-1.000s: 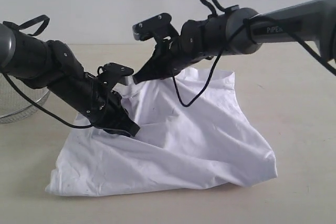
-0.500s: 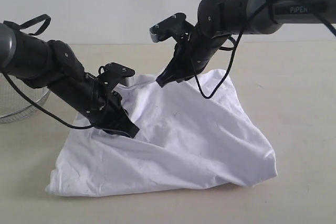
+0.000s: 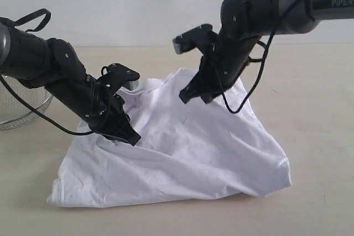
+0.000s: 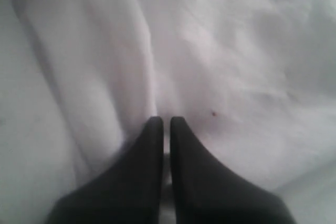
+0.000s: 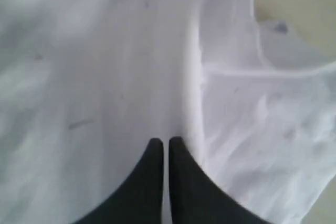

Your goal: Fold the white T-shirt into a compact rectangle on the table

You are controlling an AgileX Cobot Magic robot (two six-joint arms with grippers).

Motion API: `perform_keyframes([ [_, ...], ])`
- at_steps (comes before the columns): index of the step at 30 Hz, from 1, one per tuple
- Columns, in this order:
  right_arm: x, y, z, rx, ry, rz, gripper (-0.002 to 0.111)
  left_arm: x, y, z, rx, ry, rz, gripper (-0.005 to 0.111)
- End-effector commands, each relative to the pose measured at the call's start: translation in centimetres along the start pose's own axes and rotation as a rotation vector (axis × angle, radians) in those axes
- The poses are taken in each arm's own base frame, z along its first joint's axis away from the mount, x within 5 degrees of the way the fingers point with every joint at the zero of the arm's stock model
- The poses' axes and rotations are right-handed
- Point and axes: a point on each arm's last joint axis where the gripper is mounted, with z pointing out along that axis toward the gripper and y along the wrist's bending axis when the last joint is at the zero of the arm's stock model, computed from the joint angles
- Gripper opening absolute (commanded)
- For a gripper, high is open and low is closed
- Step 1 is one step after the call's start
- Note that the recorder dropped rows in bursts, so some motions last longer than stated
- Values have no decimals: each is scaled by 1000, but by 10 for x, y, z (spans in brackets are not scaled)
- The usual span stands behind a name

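Jaws sit together on both arms, only the left pinching the wrinkly white cotton T-shirt heaped on the pale beige matte table; I see black left gripper low at its left, black right gripper moving empty above it.

Wire-mesh basket at 9 o'clock in exterior view: round metal rim, open weave, only part showing, rest cut by frame edge. Sits upright; contents can't tell. Plain pale wall spans 12 o'clock, running full width behind everything.
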Motion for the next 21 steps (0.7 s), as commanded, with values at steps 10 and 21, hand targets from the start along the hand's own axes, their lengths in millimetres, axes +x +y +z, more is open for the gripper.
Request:
perform_keyframes([
  [10,79,11,44,-17,160,67,0,-8,35,-12,-281,-103,48,4],
  [21,115,17,57,-17,194,84,0,-30,83,-46,-433,-218,66,4],
])
